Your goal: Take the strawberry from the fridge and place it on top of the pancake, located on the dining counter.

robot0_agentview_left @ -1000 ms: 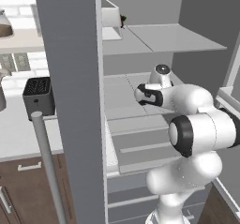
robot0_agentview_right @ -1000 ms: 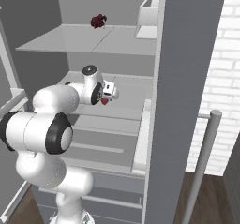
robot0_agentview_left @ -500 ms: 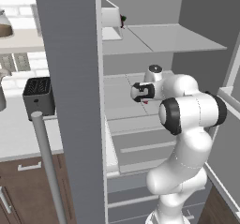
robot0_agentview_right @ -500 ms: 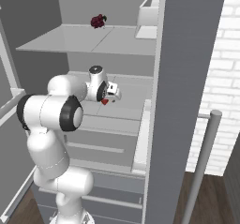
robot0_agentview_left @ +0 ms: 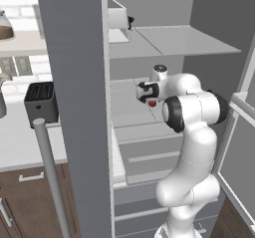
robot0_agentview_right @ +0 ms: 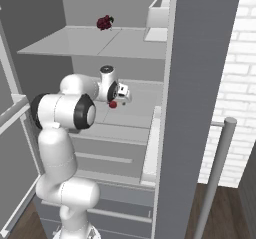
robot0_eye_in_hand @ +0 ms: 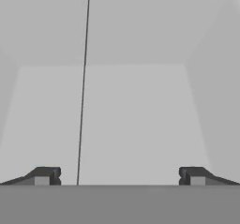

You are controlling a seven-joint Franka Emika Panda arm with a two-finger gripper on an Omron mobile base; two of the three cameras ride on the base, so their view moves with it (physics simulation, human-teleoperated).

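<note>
Hand view: claw (robot0_eye_in_hand: 119, 176) spread wide, empty, over bare shelf (robot0_eye_in_hand: 117, 120)
Left base view puts strawberry (robot0_agentview_left: 152, 103) on fridge (robot0_agentview_left: 79, 82) middle shelf, just beside claw; arm swung deeper inside since a second ago, elbow folded up; looks like final approach; grasp not yet made; maroon fruit (robot0_agentview_right: 104, 22) on shelf above.
</note>
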